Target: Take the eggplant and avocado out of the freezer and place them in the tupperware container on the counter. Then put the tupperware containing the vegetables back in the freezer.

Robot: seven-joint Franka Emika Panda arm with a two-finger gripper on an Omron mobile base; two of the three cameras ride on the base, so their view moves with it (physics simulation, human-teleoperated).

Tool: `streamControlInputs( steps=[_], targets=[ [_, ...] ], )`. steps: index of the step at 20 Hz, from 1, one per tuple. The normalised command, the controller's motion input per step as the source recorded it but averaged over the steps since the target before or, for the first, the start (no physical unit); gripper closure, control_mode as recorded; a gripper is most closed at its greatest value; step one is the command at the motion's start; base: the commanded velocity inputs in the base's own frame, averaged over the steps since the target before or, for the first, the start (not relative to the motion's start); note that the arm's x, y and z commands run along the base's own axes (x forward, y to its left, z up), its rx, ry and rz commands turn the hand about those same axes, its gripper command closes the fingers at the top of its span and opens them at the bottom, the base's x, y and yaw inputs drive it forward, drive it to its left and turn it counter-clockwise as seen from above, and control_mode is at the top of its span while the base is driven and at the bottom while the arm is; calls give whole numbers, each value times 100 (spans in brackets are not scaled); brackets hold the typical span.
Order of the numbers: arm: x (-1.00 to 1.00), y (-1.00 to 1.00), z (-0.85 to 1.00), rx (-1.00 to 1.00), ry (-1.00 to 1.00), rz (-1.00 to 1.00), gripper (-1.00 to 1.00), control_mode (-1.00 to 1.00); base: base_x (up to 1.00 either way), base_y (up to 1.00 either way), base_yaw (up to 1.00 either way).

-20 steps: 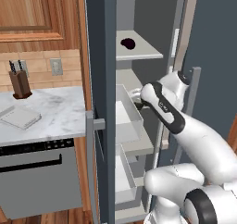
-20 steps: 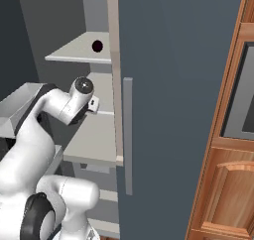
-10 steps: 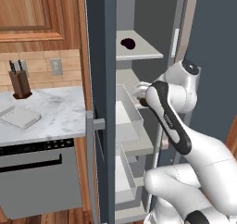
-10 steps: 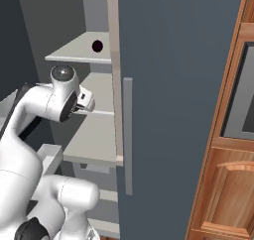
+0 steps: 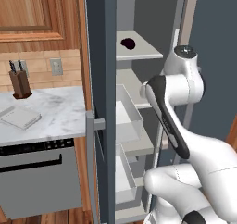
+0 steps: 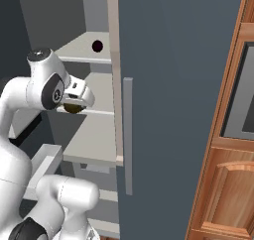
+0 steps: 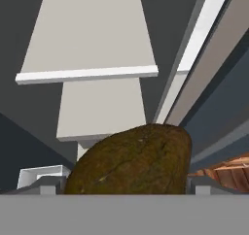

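Gripper (image 6: pixel 74 102) just in front of the freezer (image 5: pixel 104 56) shelves, wide-spread jaws either side of the avocado (image 7: pixel 131 161); hand view shows the brown lump sitting right between the finger tips, huge in frame, but both pad faces are hidden behind it, though they must press it, as nothing else holds it up. Right base view: a sliver of olive-brown peeks out under the white hand at the middle shelf (image 6: pixel 94 92) level, and it is lifted, not resting on the shelf. Handling guess: the avocado looks light, firm, rough-skinned, rounded and a bit egg-shaped, so it could roll or squirt out if pinched off-centre; best taken across its widest middle with moderate squeeze, as too hard may bruise it. Eggplant (image 5: pixel 127 43) is a dark purple lump on the upper shelf (image 5: pixel 143 49) toward the back, well apart from the hand, untouched; it also shows as a dark dot in the right base view. It is likely smooth and slick, slightly bigger, and wants a mid-body grip too. Pale bins fixed to the inside of the open freezer door. Farther off to the left, the tupperware container (image 5: pixel 19 117) lies flat on the counter (image 5: pixel 55 112), nothing visible in it, with the knife block (image 5: pixel 20 84) behind it by the wall.
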Motion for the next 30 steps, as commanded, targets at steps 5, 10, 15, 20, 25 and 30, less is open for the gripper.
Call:
streamControlInputs(
  steps=[5,10,15,20,25,30],
  targets=[
    [-42,-21,29,-5,5,0,100,-100,0,0,0],
    [-37,-11,19,0,2,0,100,-100,0,0,0],
    [-36,0,0,0,-17,3,100,-100,0,0,0],
    [-32,0,3,0,-29,8,100,-100,0,0,0],
    [-17,0,4,0,-4,6,100,-100,0,0,0],
    [0,0,0,0,4,0,100,-100,0,0,0]
  ],
)
